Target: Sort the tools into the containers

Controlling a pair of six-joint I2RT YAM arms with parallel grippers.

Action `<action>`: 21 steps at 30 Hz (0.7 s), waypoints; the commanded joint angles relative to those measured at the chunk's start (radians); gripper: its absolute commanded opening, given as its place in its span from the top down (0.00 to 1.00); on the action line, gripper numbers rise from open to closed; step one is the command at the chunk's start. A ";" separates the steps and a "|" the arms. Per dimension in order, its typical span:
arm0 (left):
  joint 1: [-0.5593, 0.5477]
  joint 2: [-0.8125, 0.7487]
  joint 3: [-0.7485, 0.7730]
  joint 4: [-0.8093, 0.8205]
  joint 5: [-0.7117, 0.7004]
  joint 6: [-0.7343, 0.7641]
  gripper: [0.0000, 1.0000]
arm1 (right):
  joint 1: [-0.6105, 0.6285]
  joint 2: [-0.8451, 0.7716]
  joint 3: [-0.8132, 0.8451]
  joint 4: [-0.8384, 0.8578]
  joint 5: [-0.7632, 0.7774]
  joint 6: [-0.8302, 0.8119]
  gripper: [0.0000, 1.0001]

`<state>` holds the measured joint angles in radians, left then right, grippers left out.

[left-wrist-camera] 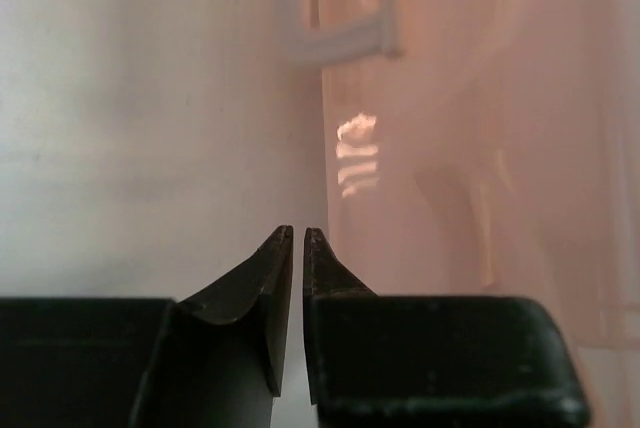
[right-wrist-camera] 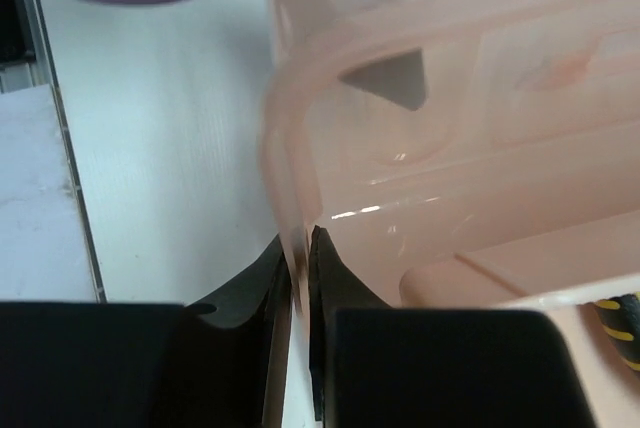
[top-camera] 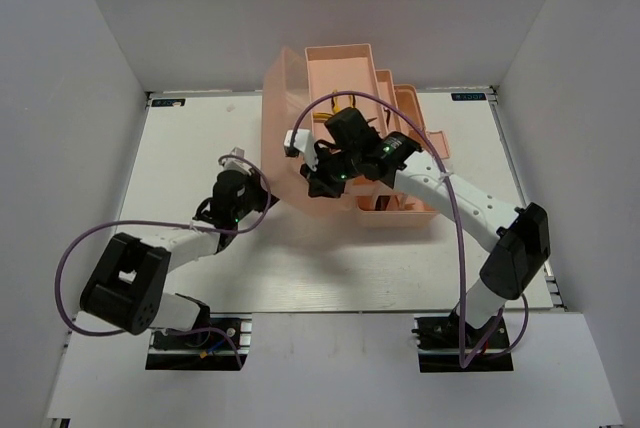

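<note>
1. Right gripper (right-wrist-camera: 300, 238) had its fingers pressed almost together on the thin rounded rim of the toolbox (right-wrist-camera: 480, 98), pinching that edge at a corner, over the white table (right-wrist-camera: 170, 148).
2. Left gripper (left-wrist-camera: 297, 234) showed only a hairline gap between its fingers and nothing in it. It hung low, just beside the outer face of the open lid (left-wrist-camera: 450, 198), with the pale lid handle (left-wrist-camera: 345, 43) ahead and higher.
3. You should have judged the toolbox as light, smooth, thin-walled plastic: stiff enough to pull, but likely to flex at the rim and slip from a narrow pinch. A hold deeper on the rim or on the handle looked safer than the very edge.
4. Its fold-out trays probably swing on hinges, so any tug could have moved more than one part.
5. Of the tools, you could see, among others, a yellow-and-black handle (right-wrist-camera: 620, 320) at the lower right of the right wrist view, inside the box and well to the side of those fingers. What it belonged to could not be told.
</note>
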<state>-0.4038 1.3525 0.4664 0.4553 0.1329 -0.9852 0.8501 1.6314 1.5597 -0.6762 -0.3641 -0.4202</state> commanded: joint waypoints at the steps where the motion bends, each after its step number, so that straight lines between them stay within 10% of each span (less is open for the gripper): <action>1: 0.040 0.045 0.104 0.077 0.080 -0.003 0.78 | -0.020 -0.093 0.011 0.070 -0.228 0.098 1.00; 7: 0.076 0.129 0.173 0.089 0.163 0.006 0.78 | -0.028 -0.099 -0.026 0.069 -0.197 0.075 1.00; 9: 0.086 0.143 0.182 0.100 0.177 0.006 0.78 | -0.025 -0.088 -0.021 0.029 -0.177 0.048 0.58; 12: 0.095 0.154 0.183 0.100 0.186 0.006 0.78 | -0.023 -0.084 -0.010 -0.020 -0.164 0.014 0.39; 21: 0.115 0.203 0.192 0.109 0.214 0.006 0.78 | -0.020 -0.134 -0.055 -0.014 0.017 -0.003 0.37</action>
<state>-0.2924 1.5490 0.6197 0.5247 0.3027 -0.9775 0.8333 1.5539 1.5078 -0.7021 -0.4191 -0.4049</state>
